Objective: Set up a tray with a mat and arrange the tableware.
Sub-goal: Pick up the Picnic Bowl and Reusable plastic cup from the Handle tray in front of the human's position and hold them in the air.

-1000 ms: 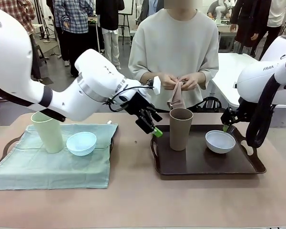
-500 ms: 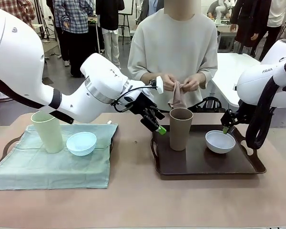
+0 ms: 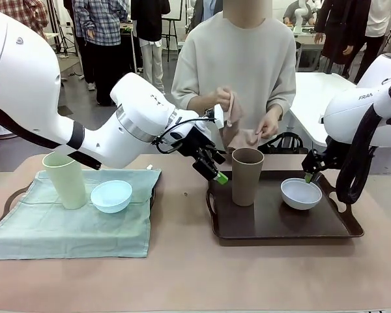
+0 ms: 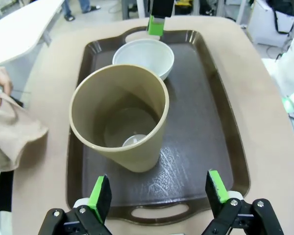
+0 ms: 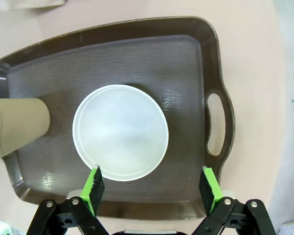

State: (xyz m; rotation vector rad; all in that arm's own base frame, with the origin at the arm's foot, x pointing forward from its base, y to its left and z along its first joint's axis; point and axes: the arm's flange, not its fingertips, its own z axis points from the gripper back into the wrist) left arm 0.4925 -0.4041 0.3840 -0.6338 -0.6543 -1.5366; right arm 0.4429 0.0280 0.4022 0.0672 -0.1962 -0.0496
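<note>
At the table's left end a pale green cup [image 3: 65, 180] stands upright on a light green mat [image 3: 72, 228], and a light blue bowl [image 3: 111, 195] sits just beside it on the same cloth. A dark tray handle [image 3: 8, 201] pokes out from under the mat's left edge. Toward the middle, the left gripper [image 3: 212, 171] hangs over the left end of a dark brown tray [image 3: 280, 228], its fingers spread wide and holding nothing. The brown cup [image 3: 247, 176] stands upright on the tray just ahead of them, untouched. Behind that cup the person's hands [image 3: 268, 124] hold a beige cloth [image 3: 238, 134] up off the table. A white bowl [image 3: 301, 193] rests on the tray to the right of the brown cup, apart from it. The right gripper [image 5: 152, 188] hovers over the bowl's edge, spread wide and empty. On the right arm's white casing the letters "FRAN" [image 3: 367, 92] can be read
</note>
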